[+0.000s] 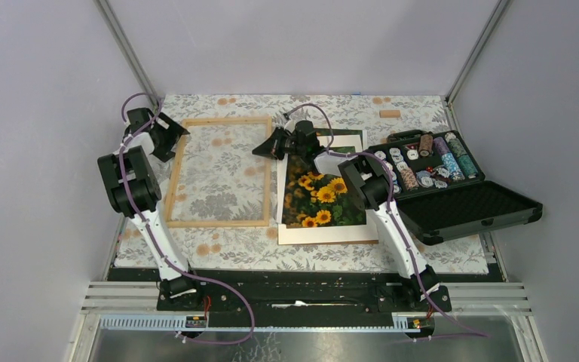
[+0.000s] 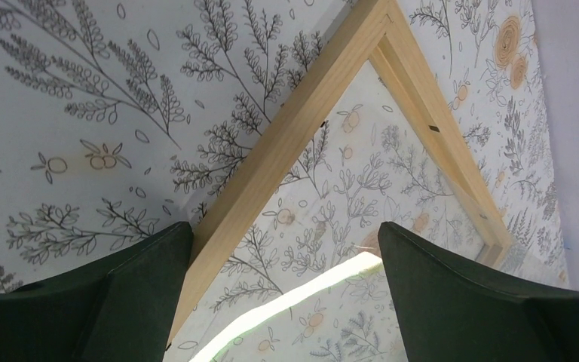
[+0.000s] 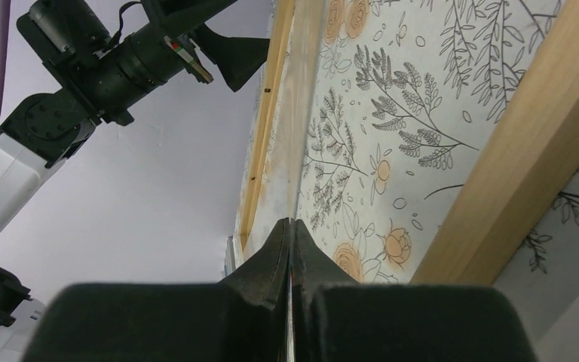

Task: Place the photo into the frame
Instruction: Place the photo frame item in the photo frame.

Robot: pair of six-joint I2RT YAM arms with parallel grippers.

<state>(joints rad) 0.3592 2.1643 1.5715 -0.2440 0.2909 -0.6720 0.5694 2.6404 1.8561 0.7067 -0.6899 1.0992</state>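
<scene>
You are seeing the photo (image 1: 320, 200) lying just right of the frame (image 1: 219, 223), long sides parallel, nearer your right gripper (image 1: 261, 149), which is hovering pinched shut at its far-left corner, while the left gripper (image 1: 175, 142) is gaping over the frame's far-left corner.

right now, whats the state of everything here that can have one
frame: flat on the table, no photo in it
photo: flat on a white board beside the frame
case: lid open, chips inside
left hand: open, over a frame corner
right hand: shut, by the frame's edge
</scene>
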